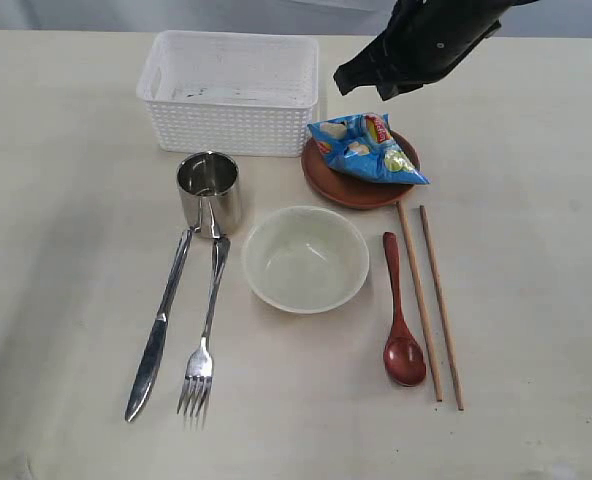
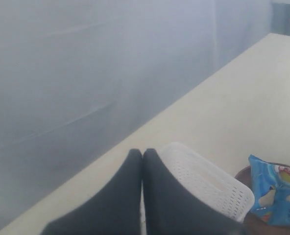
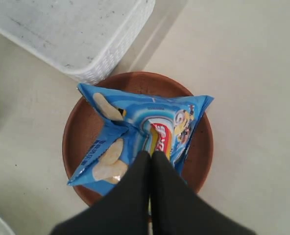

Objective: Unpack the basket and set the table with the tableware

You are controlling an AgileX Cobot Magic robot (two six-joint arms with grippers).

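Pale beige table fills the exterior view, with a grey backdrop along its far edge. One white basket stands at the back, its perforated walls upright and nothing showing inside. Just in front of its left half stands one steel cup, upright.

Below the cup lie one knife and one fork, side by side, handles toward the cup and the fork on the right. One cream bowl sits right of the fork, upright and holding nothing. To its right lies one dark red spoon, then two wooden chopsticks, roughly parallel and slightly apart.

One reddish-brown plate sits just beside the basket's right front corner, and one blue chip bag lies on it, covering much of the plate.

Only one arm shows in the exterior view. That is the right gripper, which hangs above the bag and plate, apart from them. In the right wrist view its fingers are pressed together with nothing between them.

The left gripper appears only in its own wrist view. Its jaws are likewise together and empty, and it is raised high over the table, with the bag off to one side.
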